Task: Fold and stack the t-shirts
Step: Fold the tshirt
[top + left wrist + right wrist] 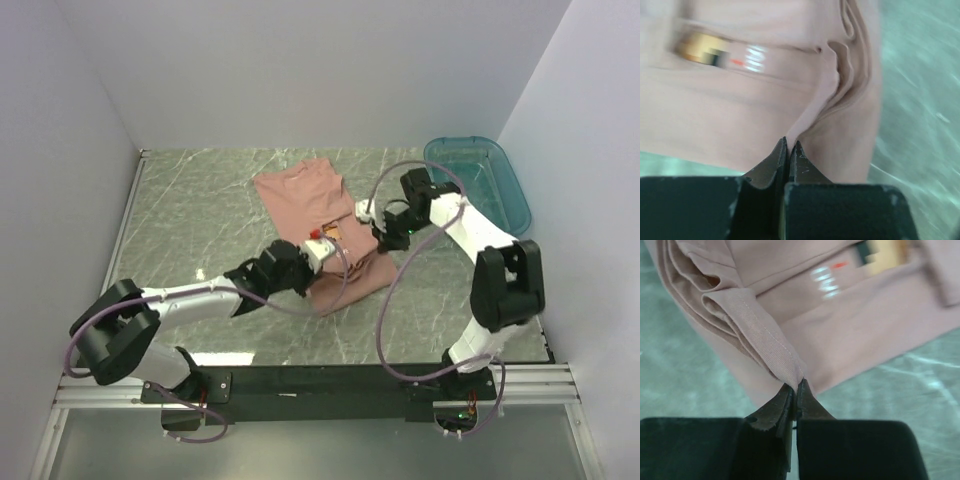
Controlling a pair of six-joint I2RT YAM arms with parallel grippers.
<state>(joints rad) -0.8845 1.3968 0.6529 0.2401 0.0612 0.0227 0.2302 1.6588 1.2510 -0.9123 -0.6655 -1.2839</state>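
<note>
On green marbled table (190, 220), white walls (320, 70) | left gripper (790, 143), right gripper (796, 385) each pinching t-shirt (300, 195) | teal tub (513, 186) far-right

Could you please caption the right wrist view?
Right gripper pinching a hemmed fold of the pink t-shirt on the green table.

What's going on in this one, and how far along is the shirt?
Both arms are working on one dusty salmon-pink cotton t-shirt lying partly folded on the green marbled table. The left hand is shut on a pinch of fabric at one edge. The right hand is shut on a hemmed fold at the other side. The cloth is bunched in layers near both grips, so the fold is not finished. The teal plastic tub sits far right, apart from the shirt.
</note>
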